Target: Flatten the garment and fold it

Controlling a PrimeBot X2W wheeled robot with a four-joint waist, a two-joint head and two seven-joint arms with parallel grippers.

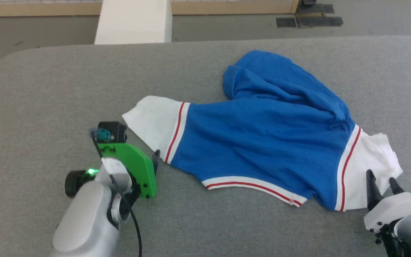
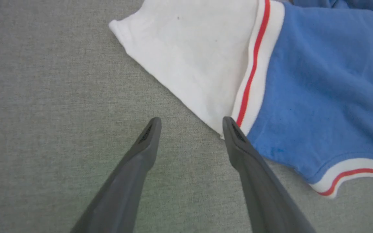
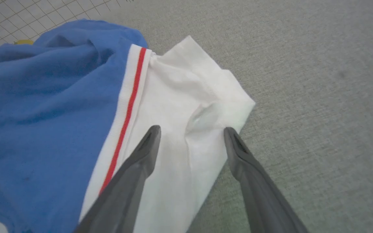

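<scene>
The blue garment (image 1: pixel 262 139) lies crumpled on the grey table, with a bunched fold at its far side. One white sleeve (image 1: pixel 153 119) points left, the other white sleeve (image 1: pixel 369 164) points right. Red-and-white trim runs along the neckline near me. My left gripper (image 2: pixel 191 124) is open just short of the left sleeve's near corner (image 2: pixel 202 81), one fingertip at the striped seam. My right gripper (image 3: pixel 191 132) is open above the right sleeve (image 3: pixel 186 106), holding nothing. In the head view the right gripper (image 1: pixel 382 178) sits at the sleeve's near edge.
The grey fabric table (image 1: pixel 48 107) spreads wide to the left and in front of the garment. Its rounded far-left corner and far edge meet the floor. A white block (image 1: pixel 134 21) stands beyond the far edge.
</scene>
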